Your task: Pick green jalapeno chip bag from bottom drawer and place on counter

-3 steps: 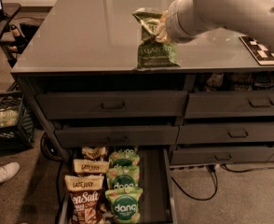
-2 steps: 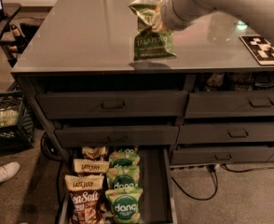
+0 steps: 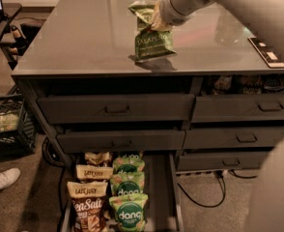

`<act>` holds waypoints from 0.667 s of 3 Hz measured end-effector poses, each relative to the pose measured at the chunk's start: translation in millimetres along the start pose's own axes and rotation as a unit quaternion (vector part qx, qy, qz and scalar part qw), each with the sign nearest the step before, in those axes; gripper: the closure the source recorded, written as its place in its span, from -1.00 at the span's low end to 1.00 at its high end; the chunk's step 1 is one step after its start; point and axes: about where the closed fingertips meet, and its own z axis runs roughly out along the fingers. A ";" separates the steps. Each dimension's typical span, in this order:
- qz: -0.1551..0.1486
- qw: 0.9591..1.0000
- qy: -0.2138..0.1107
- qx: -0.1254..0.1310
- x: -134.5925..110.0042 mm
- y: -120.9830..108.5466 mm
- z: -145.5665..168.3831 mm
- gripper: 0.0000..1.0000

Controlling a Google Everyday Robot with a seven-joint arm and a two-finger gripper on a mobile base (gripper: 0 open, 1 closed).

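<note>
The green jalapeno chip bag [image 3: 151, 35] hangs upright with its bottom edge touching or just above the counter [image 3: 84, 37], near the front middle. My gripper [image 3: 154, 19] is shut on the bag's crumpled top, with the pale arm reaching in from the upper right. The bottom drawer [image 3: 161, 187] is pulled open below, holding rows of bright green "dang" bags [image 3: 128, 211] and brown "Late July" and "Sea Salt" bags [image 3: 88, 202].
A black-and-white tag card [image 3: 267, 52] lies at the counter's right edge. Closed drawers with bar handles [image 3: 117, 109] sit above the open one. A black crate [image 3: 7, 124] and a white shoe [image 3: 2, 180] are on the floor at the left.
The arm has carried the bag leftward and farther in over the counter, and its bottom edge meets its reflection on the surface.
</note>
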 end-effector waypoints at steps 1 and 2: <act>0.008 1.000 -0.014 -0.027 -0.6 10.1 35.4 1.00; 0.014 0.999 -0.030 -0.027 -2.7 15.3 52.8 1.00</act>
